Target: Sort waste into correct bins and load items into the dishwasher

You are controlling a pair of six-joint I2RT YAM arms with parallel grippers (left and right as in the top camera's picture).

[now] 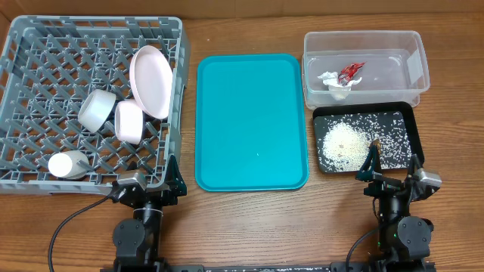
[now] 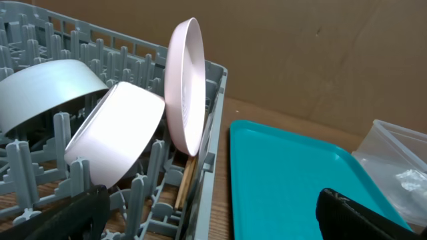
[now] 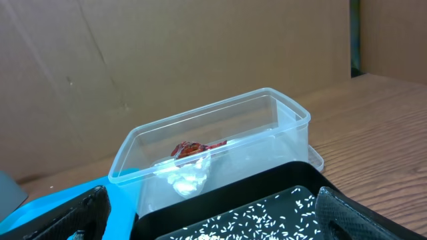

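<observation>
Wooden table (image 1: 249,223), brown cardboard backdrop (image 3: 100,67) behind — left gripper (image 1: 149,183), right gripper (image 1: 393,175) both spread wide, empty.

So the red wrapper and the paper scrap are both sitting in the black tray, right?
Not quite: the red wrapper and the paper scrap are both sitting in the clear tub, as the overhead view shows; the black tray holds the rice.

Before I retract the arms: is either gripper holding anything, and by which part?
Nothing is held: the left gripper and the right gripper are both open and empty.
</observation>
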